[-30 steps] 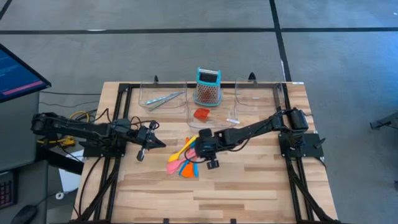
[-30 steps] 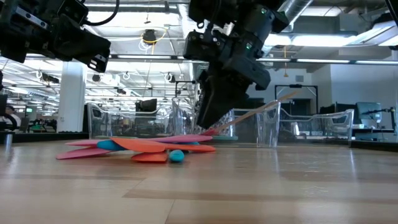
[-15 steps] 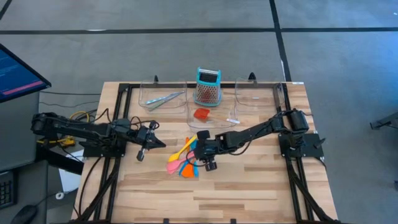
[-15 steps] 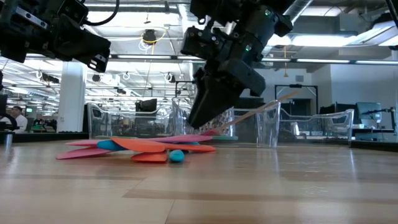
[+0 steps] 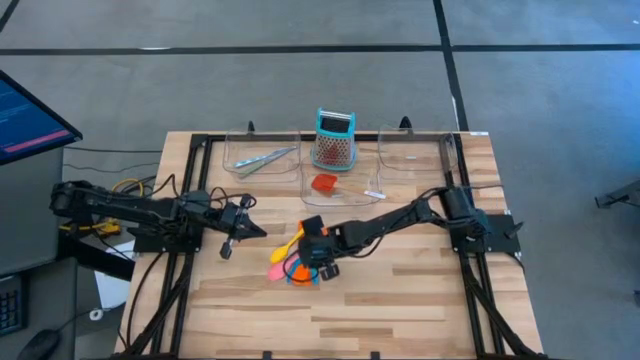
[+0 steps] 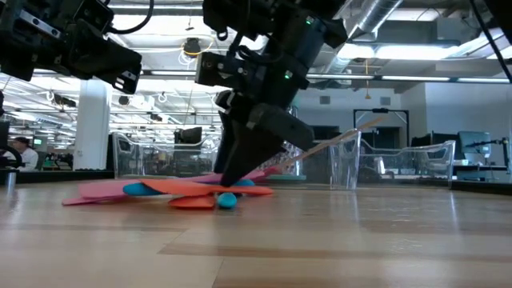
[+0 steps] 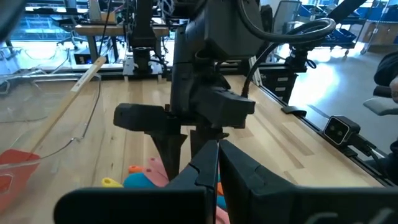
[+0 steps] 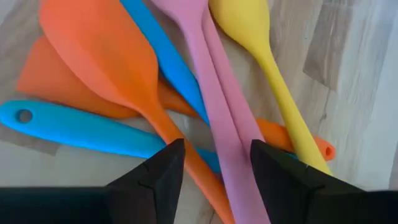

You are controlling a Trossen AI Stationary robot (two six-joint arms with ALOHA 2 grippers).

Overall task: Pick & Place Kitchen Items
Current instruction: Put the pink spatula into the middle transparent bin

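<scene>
The right hand hangs low over the utensil pile near the middle of the desk, its fingers spread apart and straddling the handles of an orange spatula and a pink spatula. In the right wrist view a blue spoon and a yellow spoon lie alongside in the same heap. In the low view the fingertips reach down to the pile on the desk. The left hand waits at about 9 o'clock from the pile, well apart from it, fingers closed on nothing. At 12 o'clock on the desk, tongs lie in a clear tray, beside a grater.
</scene>
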